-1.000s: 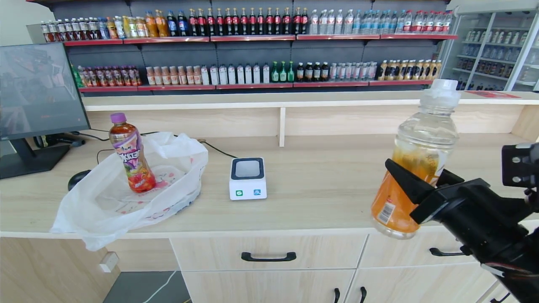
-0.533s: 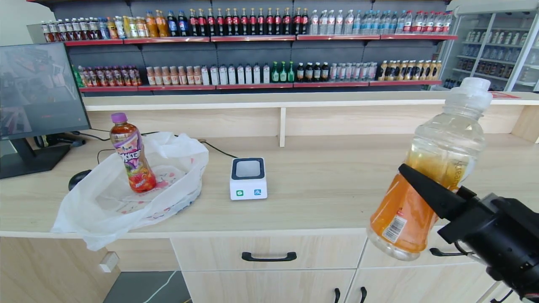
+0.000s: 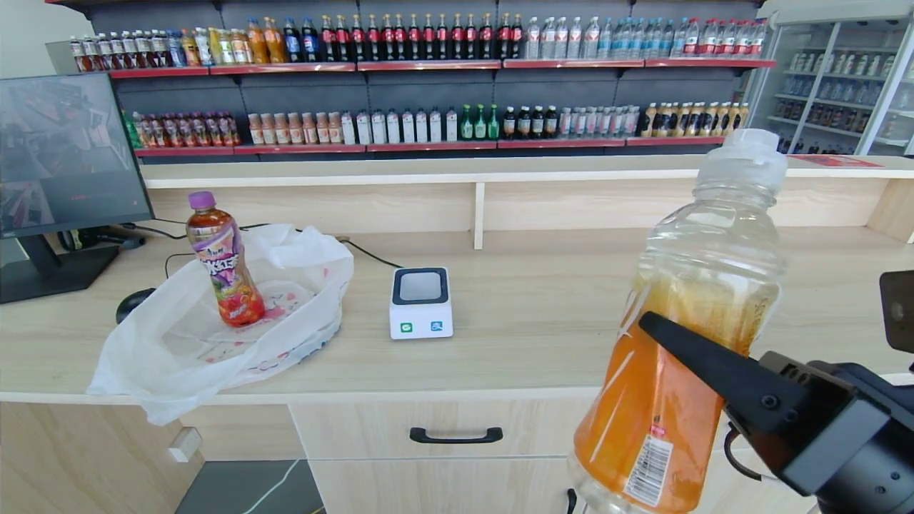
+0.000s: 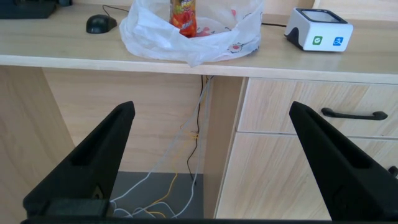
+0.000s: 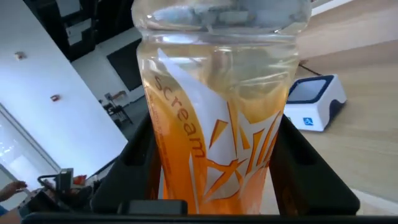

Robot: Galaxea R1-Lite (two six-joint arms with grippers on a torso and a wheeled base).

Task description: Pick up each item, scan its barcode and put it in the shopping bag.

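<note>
My right gripper (image 3: 703, 364) is shut on an orange drink bottle (image 3: 685, 350) with a clear cap, held tilted in the air off the counter's front right; its barcode label faces the head camera low on the bottle. The right wrist view has the same bottle (image 5: 217, 118) between the fingers. The white barcode scanner (image 3: 420, 302) sits mid-counter, also seen as the scanner (image 5: 317, 101) and the scanner (image 4: 322, 35). A purple-capped bottle (image 3: 223, 260) stands on the white shopping bag (image 3: 214, 321) at the left. My left gripper (image 4: 211, 162) hangs open below the counter's edge.
A monitor (image 3: 64, 157) and a black mouse (image 3: 132, 303) sit at the counter's far left, with cables behind the bag. Drawers with black handles (image 3: 455, 434) run under the counter (image 3: 528, 314). Shelves of bottles line the back wall.
The right gripper has brought the orange bottle nearer the head camera, with the barcode now at the bottom.
</note>
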